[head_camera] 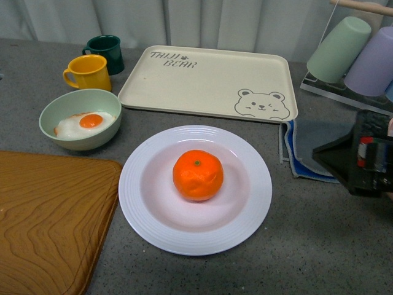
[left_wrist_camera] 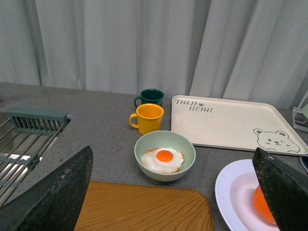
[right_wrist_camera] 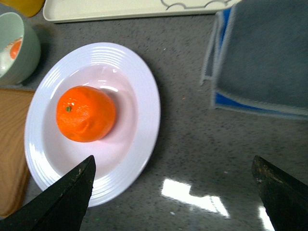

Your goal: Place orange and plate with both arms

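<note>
Finding the orange sitting in the shallow middle of the plate, stem dot up, touching nothing but the plate. Finding the plate lying flat on the grey counter, just in front of the bear tray, between the wooden board and the folded blue cloth, near the bowl with the fried egg.

Seeing the right gripper hanging with fingers spread wide, gripping nothing, over bare counter just beside the plate's rim. In the front view, showing only at the right edge above the cloth, apart from the plate.

Seeing the left gripper likewise spread wide and empty, looking out over the board and the bowl, with plate and orange off to one side. Not showing in the front view at all.

Judging both placements as still to be done: orange on plate, plate on counter, neither arm touching either. Guessing at the right gripper reaching in for the orange next. Not being able to rule out the tray as the plate's intended spot.
</note>
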{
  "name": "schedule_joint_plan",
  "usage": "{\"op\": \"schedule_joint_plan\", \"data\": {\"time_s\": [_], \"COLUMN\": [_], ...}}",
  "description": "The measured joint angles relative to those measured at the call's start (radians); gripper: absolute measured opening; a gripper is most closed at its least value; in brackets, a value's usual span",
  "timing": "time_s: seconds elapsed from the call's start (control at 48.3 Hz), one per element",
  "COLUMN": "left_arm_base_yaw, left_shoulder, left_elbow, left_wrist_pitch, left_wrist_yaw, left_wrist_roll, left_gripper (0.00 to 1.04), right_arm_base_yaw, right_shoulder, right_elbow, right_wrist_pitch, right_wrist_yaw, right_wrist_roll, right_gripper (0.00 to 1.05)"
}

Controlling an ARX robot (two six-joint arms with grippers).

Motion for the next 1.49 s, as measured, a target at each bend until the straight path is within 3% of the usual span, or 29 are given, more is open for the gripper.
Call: {"op": "schedule_joint_plan", "data": {"time_s": [0.228,0.352,0.58,1.491], "left_arm_base_yaw": [0.0,0.0,0.0,0.0], "left_shoulder": [0.0,0.0,0.0,0.0], "left_elbow": [0.0,0.0,0.0,0.0], "left_wrist_pitch": [0.0,0.0,0.0,0.0], "left_wrist_yaw": [0.0,0.0,0.0,0.0], "left_wrist_roll": [0.0,0.0,0.0,0.0], "left_gripper": [0.98,0.98,0.98,0.98], "right_arm_base_yaw": [-0.029,-0.039,-0.042,-0.016], "right_shoulder": [0.226,0.332,0.451,0.709], "right_elbow": [0.092,0.142,0.227,0.46], "right_wrist_pitch": [0.021,0.027,-0.007,0.049], "right_wrist_yaw": [-0.224,-0.314,-0.372,-0.521], "right_wrist_roll": [0.166,0.185,0.185,0.496], "right_gripper": [0.95,0.95,0.95,0.95]}}
